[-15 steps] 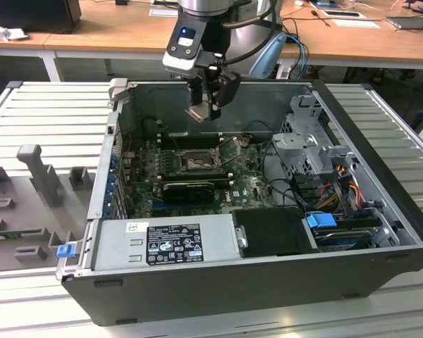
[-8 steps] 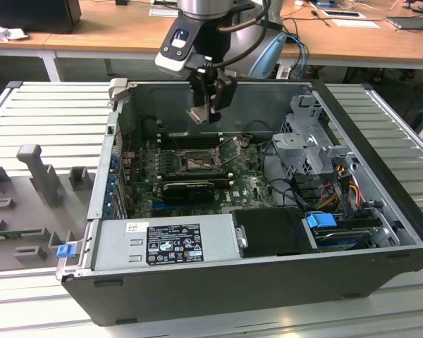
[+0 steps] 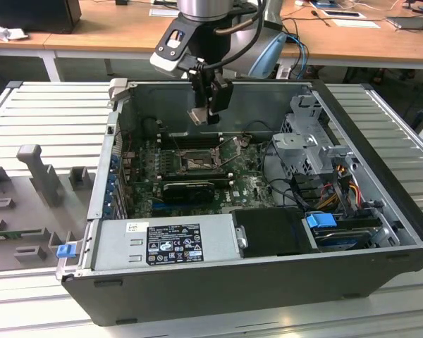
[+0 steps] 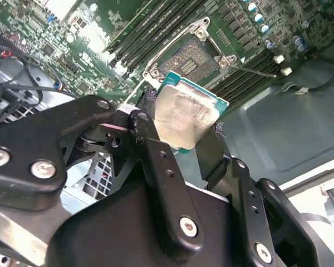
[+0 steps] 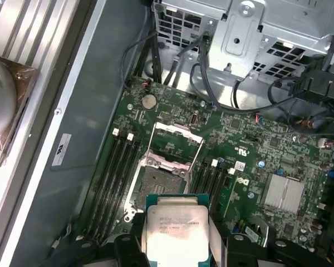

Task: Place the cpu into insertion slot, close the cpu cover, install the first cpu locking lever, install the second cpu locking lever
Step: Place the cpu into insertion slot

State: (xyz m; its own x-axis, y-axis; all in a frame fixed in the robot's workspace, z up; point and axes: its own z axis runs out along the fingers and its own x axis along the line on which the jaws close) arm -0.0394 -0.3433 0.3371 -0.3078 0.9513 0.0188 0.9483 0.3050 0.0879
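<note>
My gripper [image 3: 206, 113] hangs over the open computer case, shut on the cpu [image 3: 199, 115]. The cpu [image 4: 186, 119] is a flat square chip with a silver metal top, pinched at two opposite edges by the black fingers [image 4: 150, 144]. It floats above the motherboard, clear of the insertion slot [image 3: 195, 163]. In both wrist views the insertion slot [image 5: 156, 186] lies bare and square, just beyond the cpu [image 5: 175, 231]. The cpu cover [image 5: 177, 129] is a thin metal frame swung open on the right side of the socket in the exterior view. Thin wire levers stand loose beside the insertion slot [image 4: 192, 61].
Long black memory slots [image 5: 118, 172] flank the socket. A black expansion card [image 3: 187, 189] lies in front of it. The grey power supply [image 3: 166, 239] fills the case front, a drive cage [image 3: 310, 141] with cables sits at the exterior view's right. Grey fixtures [image 3: 39, 169] stand outside.
</note>
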